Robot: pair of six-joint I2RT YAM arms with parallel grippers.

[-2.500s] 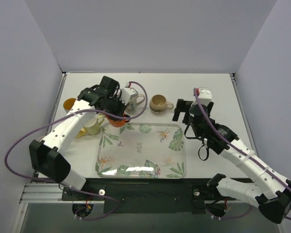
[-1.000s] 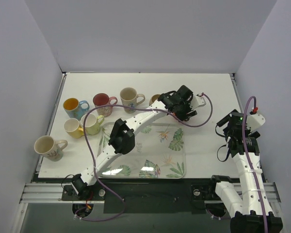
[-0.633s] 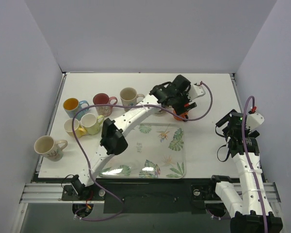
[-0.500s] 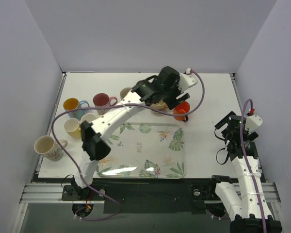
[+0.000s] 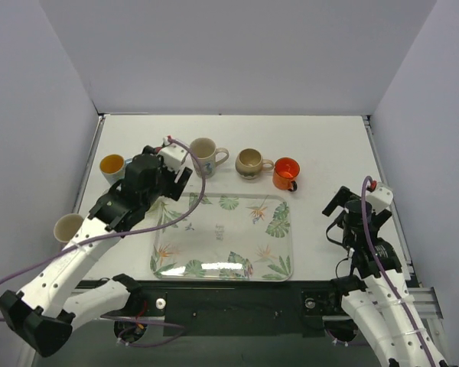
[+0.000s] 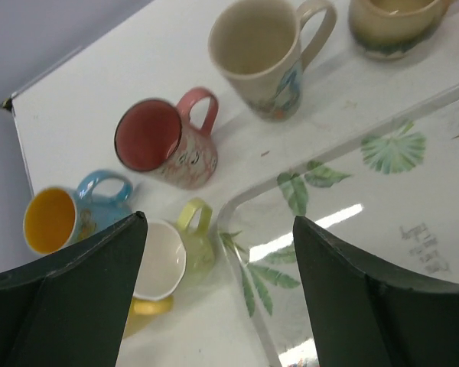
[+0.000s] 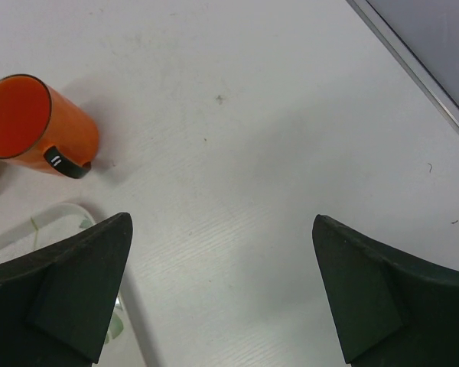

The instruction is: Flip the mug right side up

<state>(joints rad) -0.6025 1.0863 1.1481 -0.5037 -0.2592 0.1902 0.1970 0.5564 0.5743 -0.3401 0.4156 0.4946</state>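
The orange mug (image 5: 285, 173) stands mouth up on the white table, right of a beige round mug (image 5: 250, 162); nothing touches it. The right wrist view shows the orange mug (image 7: 34, 126) at upper left, its orange inside facing up and its black handle toward the lower right. My left gripper (image 5: 176, 183) is open and empty on the left side, above the tray's far-left corner. In the left wrist view the left gripper (image 6: 218, 222) spans that corner. My right gripper (image 5: 338, 214) hangs open over bare table near the right edge; the right gripper (image 7: 222, 220) holds nothing.
A glass tray (image 5: 222, 237) with a leaf print lies in the centre front. Upright mugs stand at left: a tall cream mug (image 6: 264, 53), a pink mug (image 6: 164, 138), a blue mug (image 6: 65, 218) and a yellow-green mug (image 6: 164, 260). Another cream mug (image 5: 67, 228) sits by the left edge.
My left arm set the orange mug down beside the beige mug, let go, and swung back to the left side. My right arm drew back toward the front right.
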